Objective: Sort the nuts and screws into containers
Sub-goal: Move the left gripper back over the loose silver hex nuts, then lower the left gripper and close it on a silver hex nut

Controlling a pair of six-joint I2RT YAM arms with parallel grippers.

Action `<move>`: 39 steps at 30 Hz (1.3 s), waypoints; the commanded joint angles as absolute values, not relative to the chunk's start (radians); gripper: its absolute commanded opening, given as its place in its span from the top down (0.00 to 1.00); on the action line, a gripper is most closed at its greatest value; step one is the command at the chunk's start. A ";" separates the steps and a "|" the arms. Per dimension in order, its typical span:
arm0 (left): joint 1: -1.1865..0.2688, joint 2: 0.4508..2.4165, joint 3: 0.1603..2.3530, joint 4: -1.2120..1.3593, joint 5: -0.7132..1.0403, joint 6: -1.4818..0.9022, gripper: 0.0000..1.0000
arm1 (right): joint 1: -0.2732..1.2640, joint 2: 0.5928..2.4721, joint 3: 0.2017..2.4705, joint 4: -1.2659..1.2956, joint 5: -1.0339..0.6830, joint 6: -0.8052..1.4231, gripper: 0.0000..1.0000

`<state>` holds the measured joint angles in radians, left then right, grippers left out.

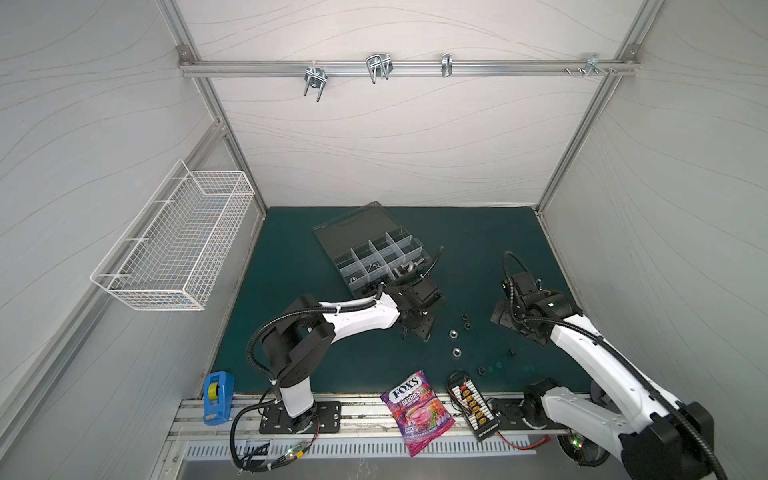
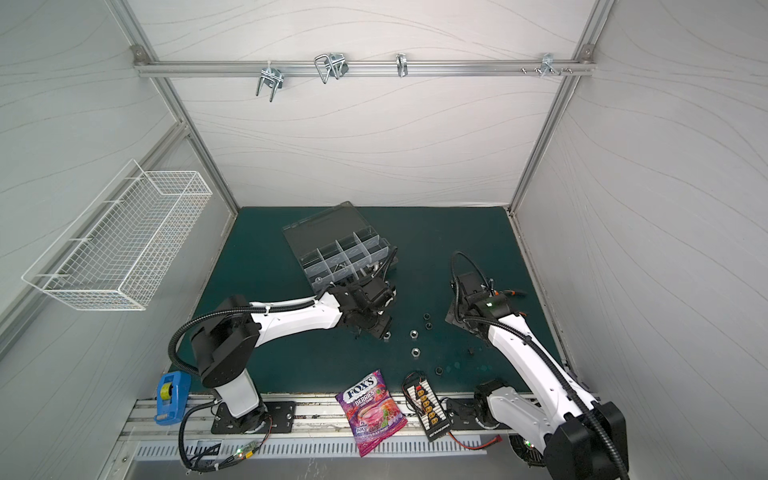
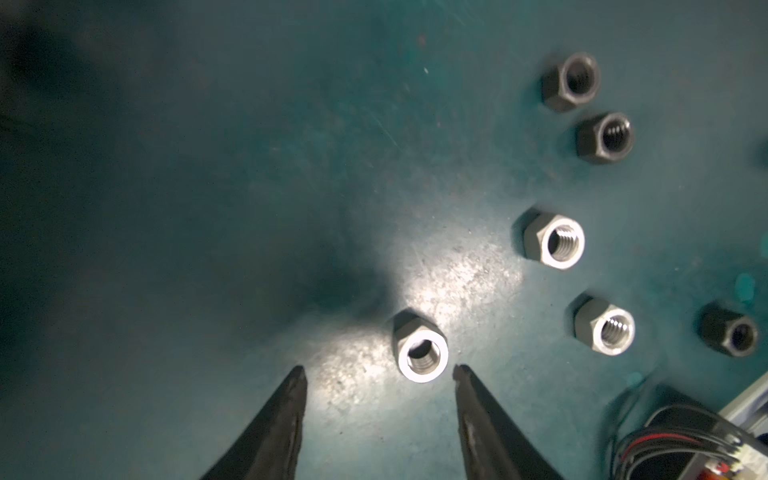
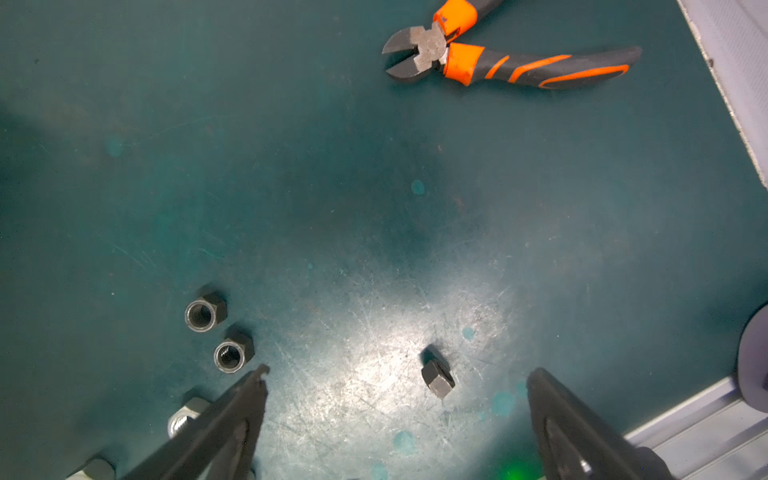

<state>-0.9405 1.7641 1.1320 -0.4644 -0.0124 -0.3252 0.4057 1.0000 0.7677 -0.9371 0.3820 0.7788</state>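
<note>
The smoky-grey organizer box (image 1: 363,252) lies open at the back of the green mat, its containers holding some silver screws (image 1: 409,268). Loose nuts sit on the mat: two black nuts (image 1: 465,321), two silver nuts (image 1: 455,343) and one more black nut (image 1: 482,370). My left gripper (image 3: 380,370) is open and low over the mat. A silver nut (image 3: 422,353) stands just beyond its tips, untouched. My right gripper (image 4: 399,372) is wide open, with a small black hex-headed screw (image 4: 437,378) lying on the mat between its fingers, untouched.
Orange-handled cutters (image 4: 498,58) lie on the mat beyond the right gripper. At the front edge are a purple candy bag (image 1: 417,411), a connector board (image 1: 473,409) and a blue tape dispenser (image 1: 217,397). A white wire basket (image 1: 174,245) hangs on the left wall.
</note>
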 commanded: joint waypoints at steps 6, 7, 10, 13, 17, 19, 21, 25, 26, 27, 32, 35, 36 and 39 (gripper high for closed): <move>-0.983 1.845 1.201 -0.477 -0.052 -0.278 0.46 | 0.410 0.985 0.777 -0.974 0.408 0.794 0.01; -0.986 1.851 1.200 -0.477 -0.053 -0.278 0.47 | 0.410 0.985 0.777 -0.974 0.410 0.792 0.01; -0.994 1.867 1.206 -0.483 -0.054 -0.278 0.50 | 0.410 0.988 0.776 -0.973 0.414 0.790 0.01; -0.998 1.884 1.212 -0.493 -0.057 -0.278 0.53 | 0.408 0.988 0.772 -0.971 0.416 0.789 0.01; -1.003 1.899 1.218 -0.500 -0.056 -0.275 0.53 | 0.409 0.989 0.770 -0.965 0.416 0.789 0.01; -1.003 1.903 1.220 -0.502 -0.055 -0.276 0.53 | 0.408 0.990 0.770 -0.965 0.415 0.788 0.01; -1.002 1.912 1.223 -0.505 -0.056 -0.278 0.54 | 0.408 0.988 0.772 -0.965 0.416 0.789 0.01; -1.003 1.927 1.233 -0.522 -0.060 -0.282 0.56 | 0.407 0.986 0.770 -0.966 0.418 0.789 0.01; -1.003 1.930 1.235 -0.525 -0.060 -0.282 0.58 | 0.407 0.986 0.769 -0.966 0.418 0.791 0.01; -1.002 1.929 1.234 -0.529 -0.060 -0.284 0.58 | 0.406 0.988 0.769 -0.966 0.418 0.791 0.01; -1.003 1.925 1.237 -0.554 -0.061 -0.286 0.61 | 0.404 0.995 0.768 -0.964 0.416 0.791 0.01; -1.002 1.922 1.236 -0.567 -0.056 -0.290 0.64 | 0.403 0.997 0.769 -0.960 0.413 0.791 0.01; -1.003 1.919 1.235 -0.572 -0.054 -0.291 0.66 | 0.403 0.997 0.769 -0.960 0.414 0.790 0.01; -1.002 1.907 1.226 -0.577 -0.049 -0.293 0.71 | 0.403 0.997 0.769 -0.958 0.412 0.790 0.01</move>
<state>-0.9974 1.9030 1.2106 -0.5251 -0.0525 -0.2855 0.4053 0.9977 0.7677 -0.9367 0.4004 0.7784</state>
